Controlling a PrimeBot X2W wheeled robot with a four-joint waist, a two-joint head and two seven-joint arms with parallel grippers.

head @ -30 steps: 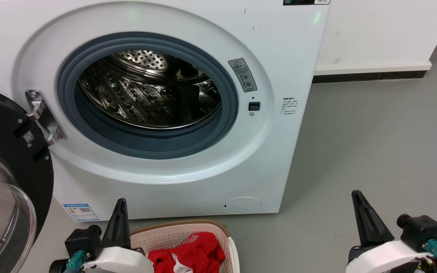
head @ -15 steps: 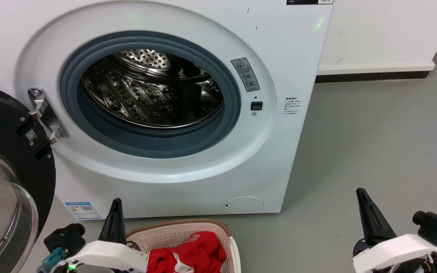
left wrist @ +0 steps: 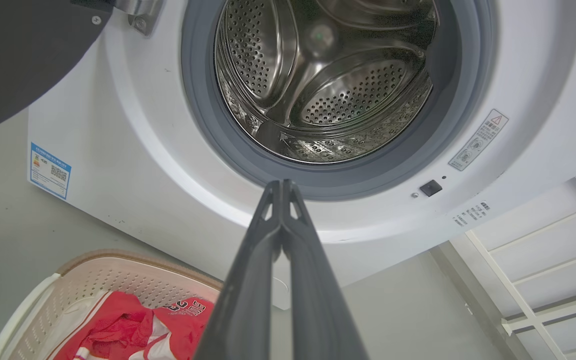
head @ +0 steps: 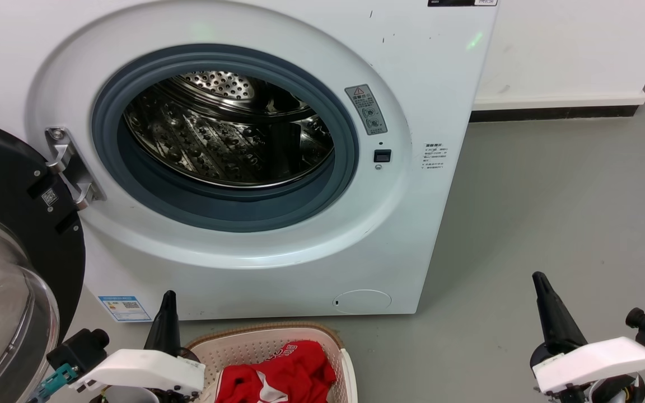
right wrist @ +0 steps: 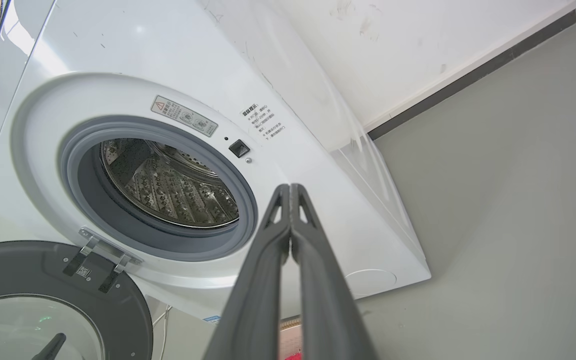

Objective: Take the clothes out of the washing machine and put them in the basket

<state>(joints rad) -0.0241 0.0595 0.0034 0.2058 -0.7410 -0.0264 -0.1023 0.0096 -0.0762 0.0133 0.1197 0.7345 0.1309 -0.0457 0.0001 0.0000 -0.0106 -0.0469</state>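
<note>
Two grippers, each with its fingers pressed together and holding nothing. The left gripper [head: 167,305] hangs low, just beside the left corner of the basket [head: 269,331]. The right gripper [head: 542,288] hangs well apart from it, over bare floor [head: 552,212]. Both point up toward the washing machine [head: 434,84], whose door [head: 3,179] stands swung open on the left.

The clothes [head: 291,369] lie in the basket as a crumpled red heap with white trim, on the floor just in front of the machine. The drum [head: 227,140] shows bare perforated steel wherever it can be seen.

Handling, as judged: the fabric looks light, soft and limp. It would sag and trail from any hold and could catch on a rim. A raised fold at the top of the heap is the place to pinch, not a flat stretch.

Not verifiable: the basket's near half is cut off at the bottom of the head view, and the left forearm covers its left corner. The drum's lowest front edge sits behind the grey seal [head: 227,211]. The number of garments cannot be told, and the lettering is too small to read.
</note>
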